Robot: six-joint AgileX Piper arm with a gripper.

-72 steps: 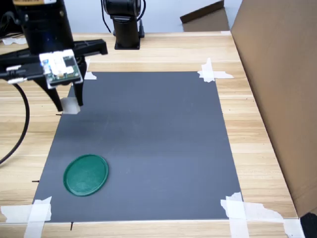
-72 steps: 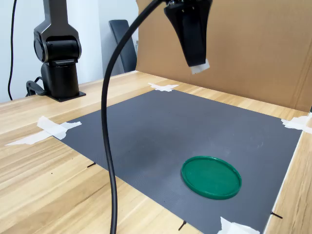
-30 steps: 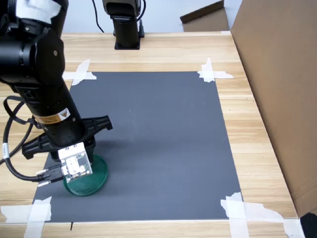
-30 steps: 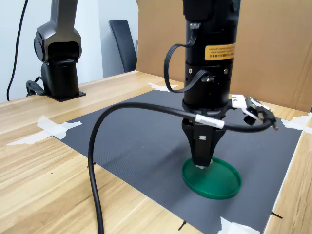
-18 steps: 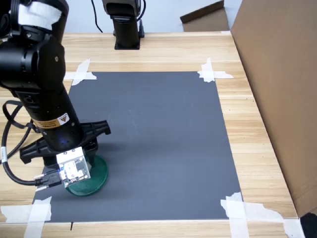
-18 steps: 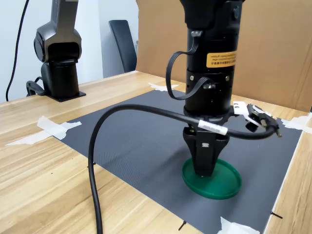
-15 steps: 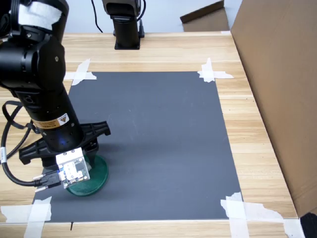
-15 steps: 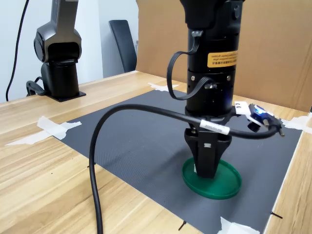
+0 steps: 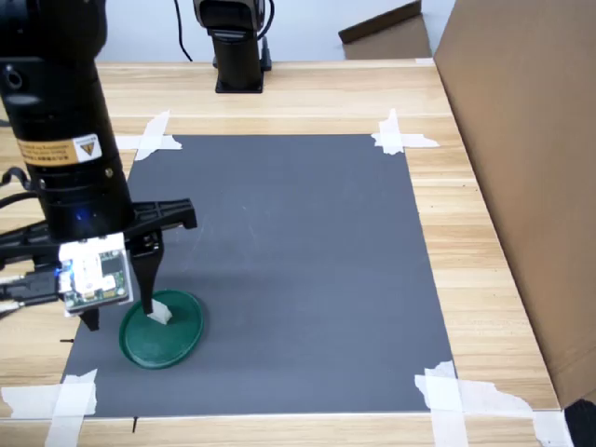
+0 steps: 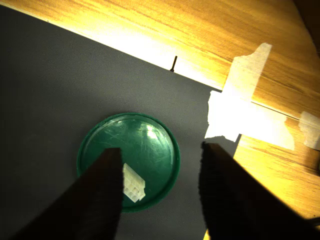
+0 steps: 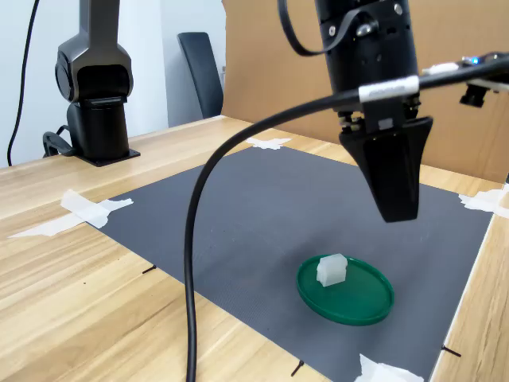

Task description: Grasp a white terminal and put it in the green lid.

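The green lid point(image 9: 177, 337) lies flat near the mat's front corner on the first exterior view's left. The white terminal point(image 9: 160, 312) rests inside it, close to the rim, free of the fingers. In the wrist view the terminal point(image 10: 133, 183) sits in the lid point(image 10: 145, 145) beside one dark finger. My gripper point(image 9: 121, 319) hangs open above the lid with nothing in it. In the second exterior view the gripper point(image 11: 396, 208) hovers well above the lid point(image 11: 367, 296) and the terminal point(image 11: 332, 270).
A dark grey mat point(image 9: 298, 242) is taped to the wooden table with white tape strips point(image 9: 402, 138). A tall cardboard wall point(image 9: 531, 168) stands along the first exterior view's right. A black arm base point(image 9: 233, 47) sits at the back. My cable point(image 11: 195, 263) droops over the mat.
The gripper came down onto the green lid shut on the terminal, then opened and rose. The terminal now lies loose in the lid.
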